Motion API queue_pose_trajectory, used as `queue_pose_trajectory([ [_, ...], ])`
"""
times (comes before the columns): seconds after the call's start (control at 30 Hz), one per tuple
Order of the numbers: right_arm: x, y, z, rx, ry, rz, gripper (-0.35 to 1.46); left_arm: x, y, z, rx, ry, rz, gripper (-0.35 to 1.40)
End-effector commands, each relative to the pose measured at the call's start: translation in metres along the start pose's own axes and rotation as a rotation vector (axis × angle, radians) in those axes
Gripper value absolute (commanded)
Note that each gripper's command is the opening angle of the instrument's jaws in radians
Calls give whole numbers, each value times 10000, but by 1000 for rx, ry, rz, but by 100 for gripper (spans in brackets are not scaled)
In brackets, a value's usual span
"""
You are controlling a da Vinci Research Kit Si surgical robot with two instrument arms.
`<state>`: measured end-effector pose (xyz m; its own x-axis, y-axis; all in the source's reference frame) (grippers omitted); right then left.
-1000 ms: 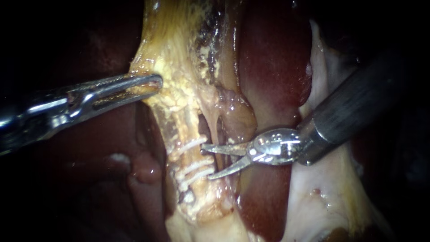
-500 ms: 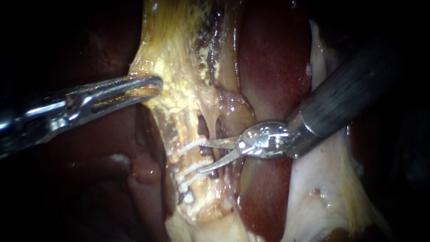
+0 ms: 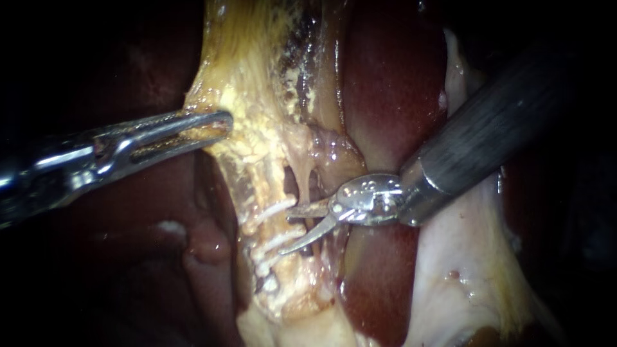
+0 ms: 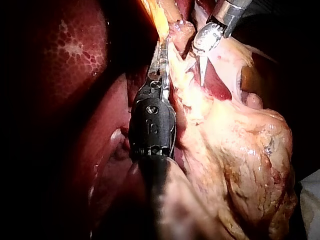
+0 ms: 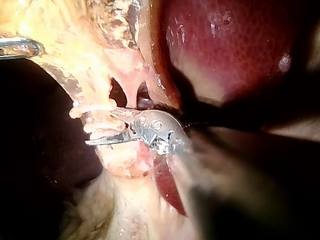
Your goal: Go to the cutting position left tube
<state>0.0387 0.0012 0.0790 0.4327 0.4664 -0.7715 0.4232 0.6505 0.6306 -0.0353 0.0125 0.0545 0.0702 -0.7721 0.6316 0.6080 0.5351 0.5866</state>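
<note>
Right instrument [image 3: 286, 230], entering from the upper right, has its jaws parted and empty. Their tips are at the right edge of the left tube [image 3: 262, 183], mid-frame, among its white clips [image 3: 273, 210]. A dark gap opens just above the jaws. At upper left, the left instrument [image 3: 225, 120] is clamped on yellowish tissue [image 3: 257, 128], well apart.

Endoscope view: surround black on all sides. Light lands on central tissue only and drops off quickly outward. Dark red liver [image 3: 392, 83] as backdrop, wet glints on surface. Left wrist view: deep shadow around liver. Sliver of pale cloth-like material [image 4: 311, 200] past yellow fatty tissue [image 4: 240, 165], kind unclear.
</note>
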Motion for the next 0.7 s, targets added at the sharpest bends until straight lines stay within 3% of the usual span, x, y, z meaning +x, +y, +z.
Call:
queue_pose_trajectory([
  [0.03, 1, 0, 2, 7, 3, 1, 131, 1, 0, 1, 2, 0, 0, -35],
  [0.27, 7, 5, 15, 39, 27, -9, 130, 3, 0, 4, 3, 0, 1, -35],
  [0.7, 0, 13, 40, 97, 36, 46, 126, 7, 4, 10, 3, -2, 3, -35],
])
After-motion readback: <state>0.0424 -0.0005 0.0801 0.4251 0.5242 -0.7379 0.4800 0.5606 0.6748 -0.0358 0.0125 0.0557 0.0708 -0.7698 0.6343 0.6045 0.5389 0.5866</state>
